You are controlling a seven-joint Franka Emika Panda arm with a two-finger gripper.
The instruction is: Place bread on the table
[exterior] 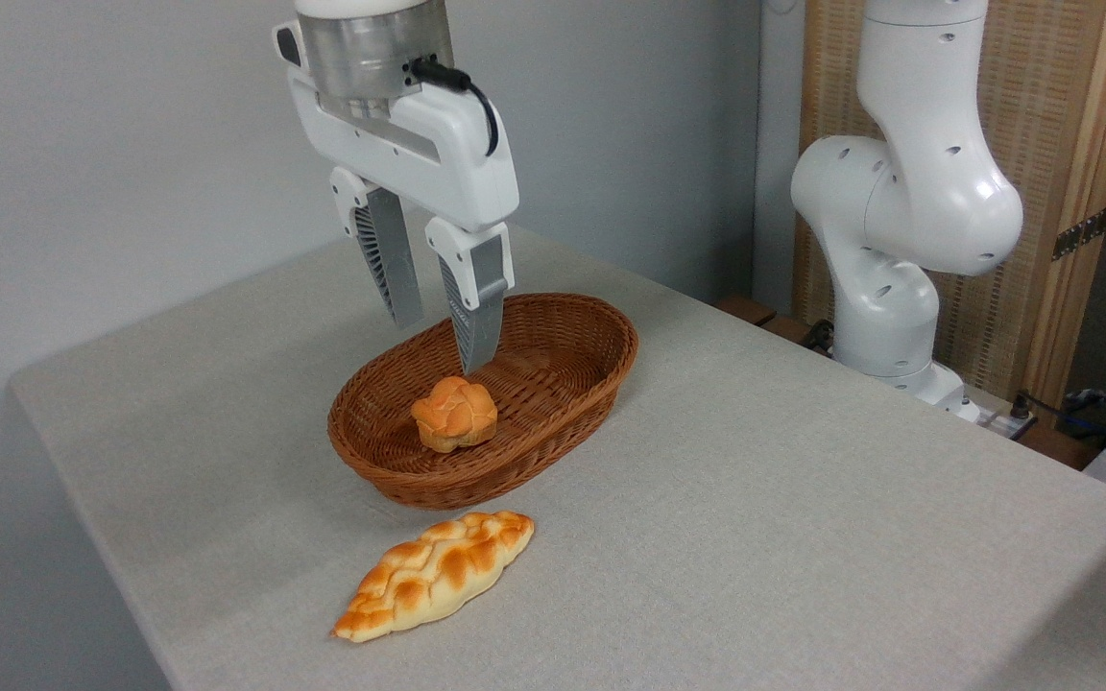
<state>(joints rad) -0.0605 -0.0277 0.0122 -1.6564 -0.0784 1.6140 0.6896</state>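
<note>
The bread (454, 413) lies inside the wicker basket (567, 326) on the counter (755, 499), directly below the gripper (443, 345). The jaws hang spread apart above it, empty, not touching.

Robot arm (908, 192): glossy white moulded shells with rounded, bulbous joint housings, each dotted with small dark recessed screw holes. Above the jaws, a brushed-metal cylindrical wrist flange (372, 48) sits under a white cap. A black cable (471, 91) plugs into the flange's side and loops down over the white, angular hand body. Gripper (443, 336): two white knuckle blocks directly above the jaws carry long, tapering grey fingers (479, 317) with ribbed, slatted inner structure. A small dark rectangular patch marks the hand's upper corner.
</note>
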